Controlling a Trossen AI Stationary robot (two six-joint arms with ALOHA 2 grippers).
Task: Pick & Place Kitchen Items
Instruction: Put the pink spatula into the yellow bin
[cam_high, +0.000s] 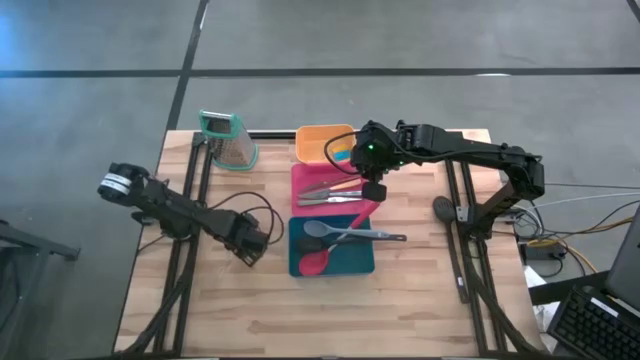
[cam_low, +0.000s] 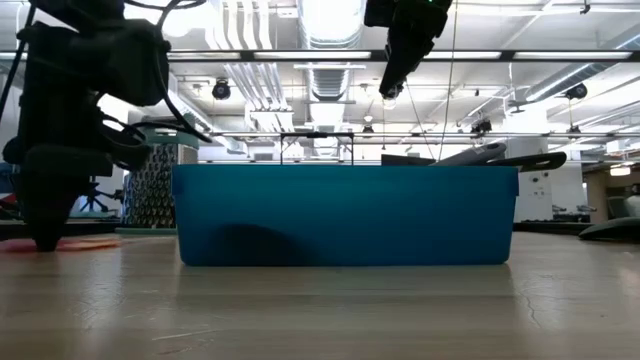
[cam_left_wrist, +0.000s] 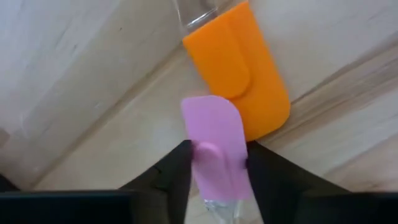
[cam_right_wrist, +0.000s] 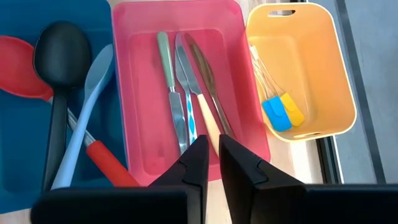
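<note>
A small pink spatula (cam_left_wrist: 211, 130) with a clear handle lies on the wooden table (cam_high: 230, 300), left of the teal tray (cam_high: 345, 262). Its tip overlaps a small orange spatula (cam_left_wrist: 239, 74) that lies flat there. My left gripper (cam_left_wrist: 217, 158) stands over it, pointing down, fingers on either side of the pink blade. My right gripper (cam_right_wrist: 214, 155) hangs shut and holding nothing above the pink tray (cam_right_wrist: 134, 93), which holds slim knives (cam_right_wrist: 186, 93). Red, black and grey spoons (cam_right_wrist: 59, 81) lie in the teal tray. My left gripper pinches the pink spatula's blade by its two long edges (cam_left_wrist: 200, 149), close to where the clear handle begins. The fingers (cam_left_wrist: 177, 168) come from above, pointing down, and lie across the spatula. The spatula lies flat on the table.
The orange tray (cam_right_wrist: 323, 81) at the far side holds tiny blue and yellow spatulas (cam_right_wrist: 283, 112). A green-topped metal grater (cam_high: 228, 140) stands at the far left. Bare table lies toward the near edge. In the low view the teal tray's wall (cam_low: 345, 215) fills the middle.
</note>
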